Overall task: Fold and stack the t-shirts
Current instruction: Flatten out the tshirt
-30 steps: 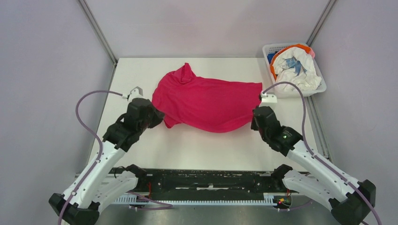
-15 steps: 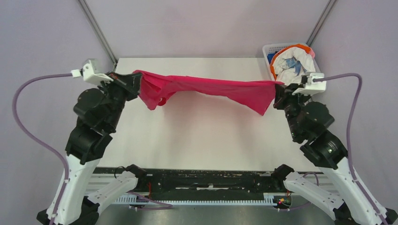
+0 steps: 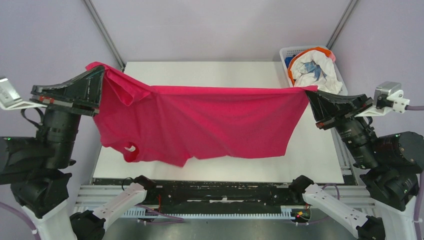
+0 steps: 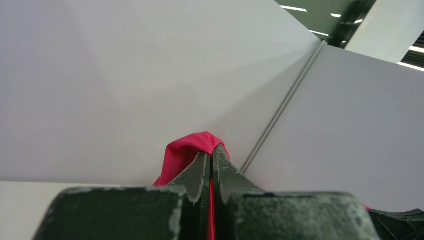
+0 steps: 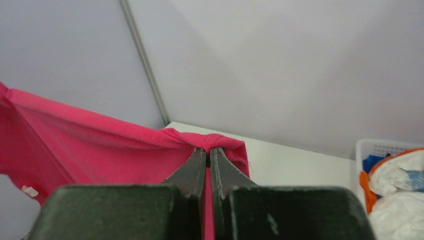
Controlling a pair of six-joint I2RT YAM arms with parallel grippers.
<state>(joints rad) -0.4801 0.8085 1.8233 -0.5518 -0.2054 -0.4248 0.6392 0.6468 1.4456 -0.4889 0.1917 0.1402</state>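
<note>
Soft magenta-red cloth t-shirt (image 3: pixel 200 125) hangs spread wide above the white table (image 3: pixel 310 155) — left gripper (image 3: pixel 101 75) and right gripper (image 3: pixel 308 93) each pinched tight on its top edge

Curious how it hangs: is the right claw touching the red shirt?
Touching. The right wrist view shows the right claw shut on the red shirt, on its bunched corner.
</note>
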